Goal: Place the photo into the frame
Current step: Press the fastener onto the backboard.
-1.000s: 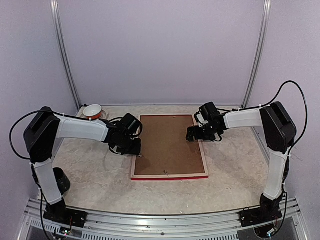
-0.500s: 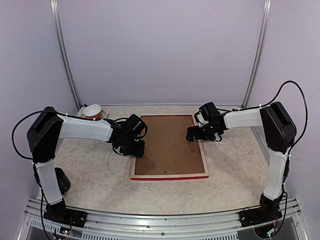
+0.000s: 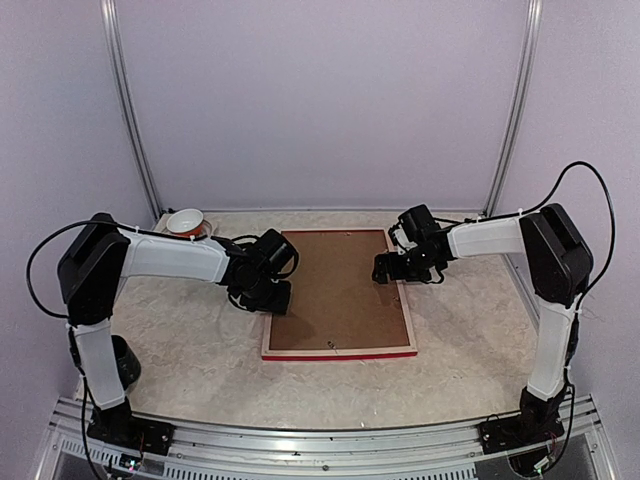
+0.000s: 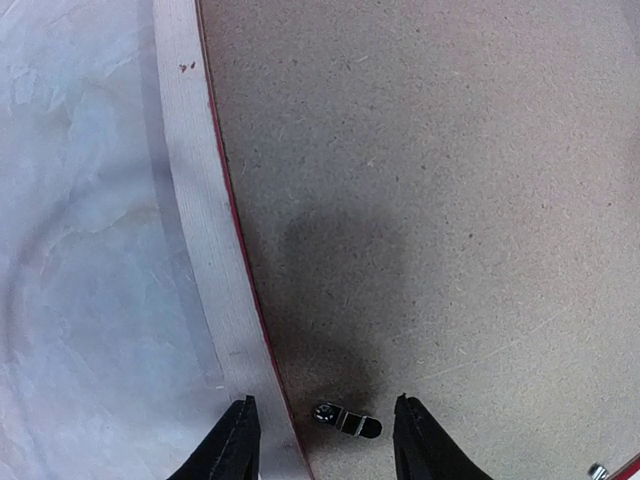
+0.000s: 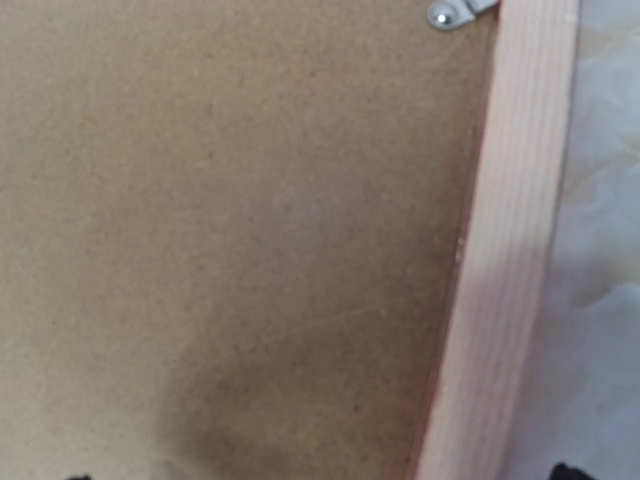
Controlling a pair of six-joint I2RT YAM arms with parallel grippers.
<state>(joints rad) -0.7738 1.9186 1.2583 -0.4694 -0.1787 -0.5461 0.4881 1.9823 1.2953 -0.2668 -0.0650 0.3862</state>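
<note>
The frame (image 3: 340,353) lies face down mid-table, pale wood back up, with a red edge along the near side. A brown backing board (image 3: 335,285) fills it. The photo is hidden. My left gripper (image 3: 268,298) is open and empty low over the frame's left rail (image 4: 195,220). Its fingertips (image 4: 240,440) straddle a small metal turn clip (image 4: 348,420) on the board (image 4: 430,180). My right gripper (image 3: 385,270) is open and empty over the right rail (image 5: 510,250) and board (image 5: 230,220). Only its tips show at the bottom corners of the right wrist view. Another clip (image 5: 450,12) sits at the top of that view.
A small white and orange bowl (image 3: 185,221) stands at the back left corner. A dark round object (image 3: 122,360) sits beside the left arm's base. Metal posts and pale walls close in the table.
My left gripper has slid a little to the right, onto the frame's left rail. The right arm and the frame have not moved.
</note>
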